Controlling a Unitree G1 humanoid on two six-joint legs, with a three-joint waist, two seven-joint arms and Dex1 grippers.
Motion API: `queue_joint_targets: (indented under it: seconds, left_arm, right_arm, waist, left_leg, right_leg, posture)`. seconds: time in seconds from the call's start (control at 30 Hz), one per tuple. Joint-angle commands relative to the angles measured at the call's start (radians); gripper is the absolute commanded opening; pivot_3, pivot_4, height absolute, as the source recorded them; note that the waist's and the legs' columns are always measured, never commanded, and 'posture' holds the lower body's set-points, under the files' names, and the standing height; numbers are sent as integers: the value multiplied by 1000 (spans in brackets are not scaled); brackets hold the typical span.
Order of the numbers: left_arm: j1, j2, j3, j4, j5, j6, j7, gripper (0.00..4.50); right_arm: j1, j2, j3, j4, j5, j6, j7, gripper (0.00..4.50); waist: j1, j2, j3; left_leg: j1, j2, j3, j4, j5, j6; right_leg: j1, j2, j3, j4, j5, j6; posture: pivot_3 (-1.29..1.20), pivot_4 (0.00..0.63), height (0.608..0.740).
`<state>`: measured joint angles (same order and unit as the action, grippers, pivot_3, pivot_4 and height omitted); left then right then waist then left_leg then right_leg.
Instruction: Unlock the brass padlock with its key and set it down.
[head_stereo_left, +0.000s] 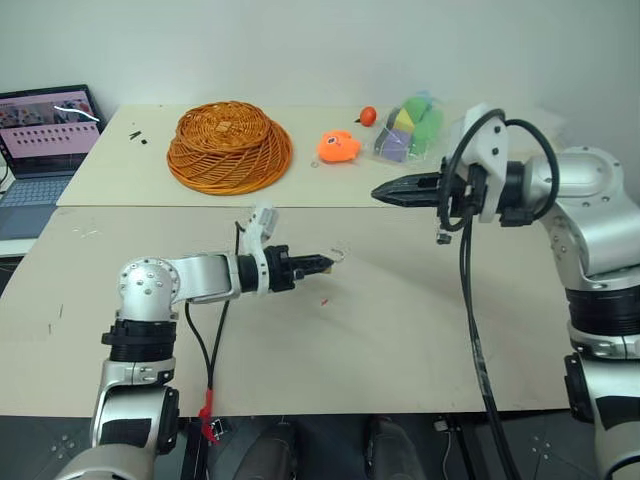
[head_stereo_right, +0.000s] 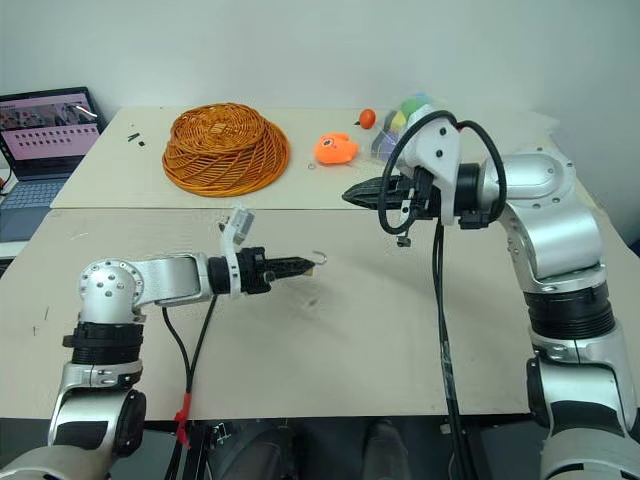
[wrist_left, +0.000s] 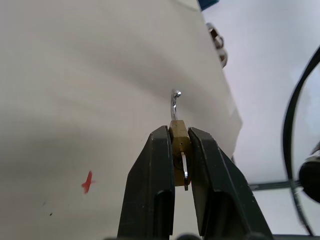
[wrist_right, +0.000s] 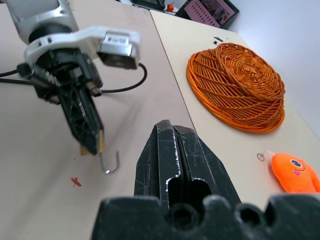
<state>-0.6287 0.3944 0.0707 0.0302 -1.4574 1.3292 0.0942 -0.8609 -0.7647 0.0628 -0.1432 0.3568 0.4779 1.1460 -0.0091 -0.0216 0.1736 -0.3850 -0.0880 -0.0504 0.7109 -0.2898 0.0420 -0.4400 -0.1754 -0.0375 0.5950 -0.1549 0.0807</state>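
Note:
My left gripper is shut on the brass padlock, held low over the table's middle. Its silver shackle sticks out past the fingertips as an open hook. The padlock also shows in the right wrist view, with the hook hanging just above the tabletop. A thin silver piece lies between the fingers behind the brass body; I cannot tell whether it is the key. My right gripper is shut, higher and to the right of the padlock, with nothing seen between its fingers.
A small red mark is on the table just below the padlock. At the back are an overturned orange wicker basket, an orange toy, a small orange ball and a bag of coloured pieces. A laptop stands far left.

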Motion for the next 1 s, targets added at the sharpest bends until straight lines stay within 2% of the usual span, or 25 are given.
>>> queue_joint_targets:
  seconds: [0.03, 0.23, 0.37, 0.7, 1.0]
  left_arm:
    - [32, -39, -32, -22, 33, 20, 35, 82]
    - [29, -72, -16, 7, 47, 42, 46, 82]
    - [14, -81, -3, 34, 57, 51, 40, 82]
    - [9, -141, 23, 123, 120, 82, 25, 82]
    - [23, -162, 101, 165, 179, 107, 65, 82]
  right_arm:
    - [14, -28, -45, -67, 25, 14, -8, 22]
    - [92, -81, -56, -135, 97, 72, 44, 22]
    - [130, -118, -62, -169, 161, 120, 86, 1037]
    - [171, -172, -61, -222, 226, 154, 126, 4478]
    - [211, -195, -51, -256, 209, 145, 106, 4478]
  waist:
    - [-2, 0, 0]
    - [0, 0, 0]
    - [2, 0, 0]
    - [7, 0, 0]
    - [14, 0, 0]
  left_leg:
    - [0, 0, 0, 0, 0, 0]
    - [0, 0, 0, 0, 0, 0]
    - [0, 1, 0, 0, 0, 0]
    - [0, 1, 0, 0, 0, 0]
    - [0, 1, 0, 0, 0, 0]
  right_leg:
    - [0, 0, 0, 0, 0, 0]
    - [0, 0, 1, 0, 0, 0]
    - [0, 0, 1, 0, 0, 0]
    - [0, 0, 1, 0, 0, 0]
    - [0, 0, 1, 0, 0, 0]
  posture:
    - [0, 150, 739]
    - [0, 150, 739]
    - [0, 150, 739]
    - [0, 150, 739]
    - [0, 150, 739]
